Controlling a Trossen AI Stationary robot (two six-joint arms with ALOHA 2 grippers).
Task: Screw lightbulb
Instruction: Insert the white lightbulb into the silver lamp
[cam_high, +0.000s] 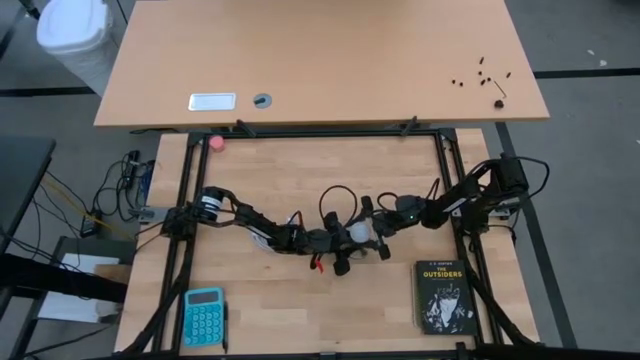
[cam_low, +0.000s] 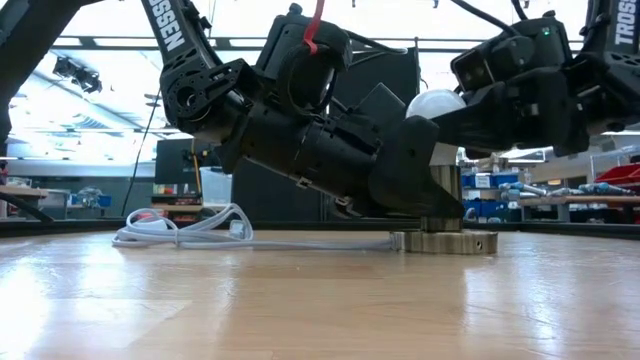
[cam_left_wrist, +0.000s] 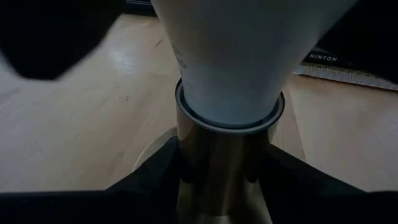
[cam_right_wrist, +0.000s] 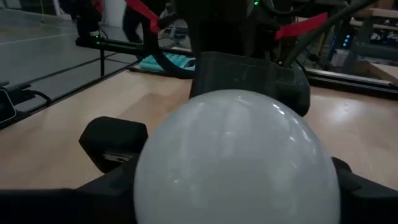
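Two arms meet mid-table over one lightbulb (cam_low: 436, 103) standing upright in its one metal socket (cam_low: 444, 208).

I count one table (cam_high: 300, 310), two grippers, one book (cam_high: 443, 296), one calculator (cam_high: 204, 316), one white cord (cam_low: 190, 233). My left gripper (cam_left_wrist: 221, 180) pinches the socket's barrel low down; my right gripper (cam_right_wrist: 236, 186) flanks the bulb's globe, though I cannot tell if its fingers press the glass. Book and calculator lie well apart near the front edge, with bare wood between them.
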